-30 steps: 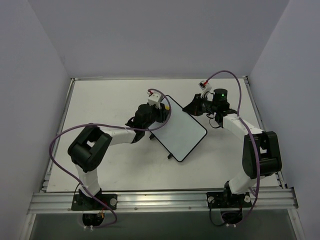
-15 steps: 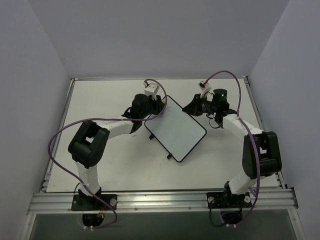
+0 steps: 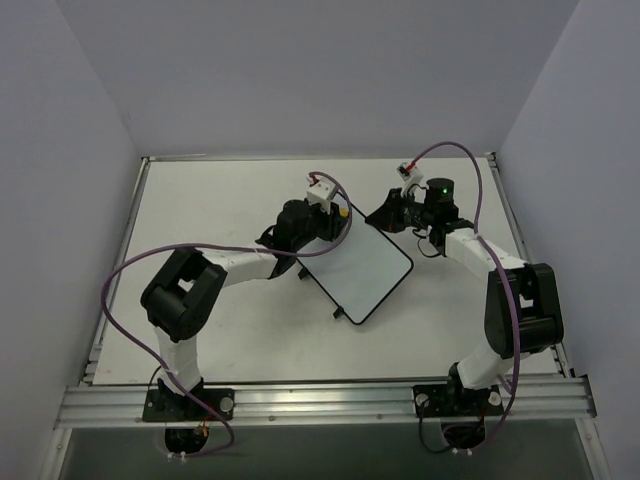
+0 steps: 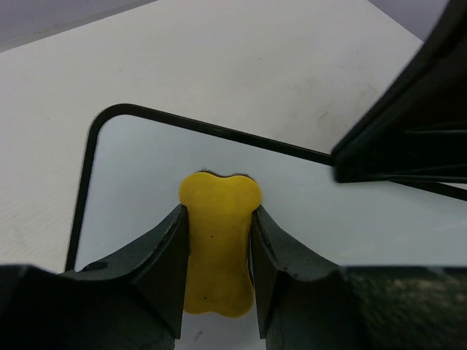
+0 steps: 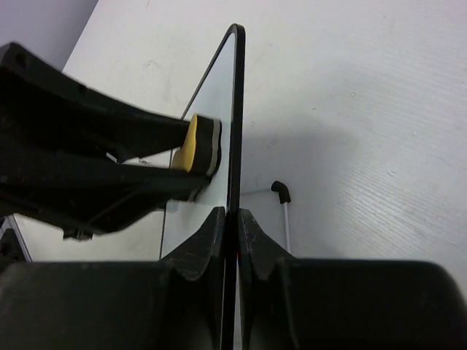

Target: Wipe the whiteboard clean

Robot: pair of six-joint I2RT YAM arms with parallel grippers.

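Note:
The whiteboard (image 3: 362, 268) lies slanted at the table's middle, its white face blank, thin black frame around it. In the left wrist view its face (image 4: 139, 175) shows a rounded corner. My left gripper (image 3: 336, 222) is shut on a yellow eraser (image 4: 217, 240) and presses it on the board's far left corner. The eraser also shows in the right wrist view (image 5: 195, 144). My right gripper (image 3: 390, 216) is shut on the board's far right edge (image 5: 235, 117); its fingers (image 5: 252, 233) pinch the frame on both sides.
The white table (image 3: 200, 210) has a metal rail (image 3: 320, 400) along the near edge. Grey walls enclose the table on three sides. One of the board's black feet (image 5: 280, 191) shows behind it in the right wrist view.
My left gripper with the eraser swept to the left along the board's far edge, then back right toward my right gripper. The board stayed in place. The right arm has held still.

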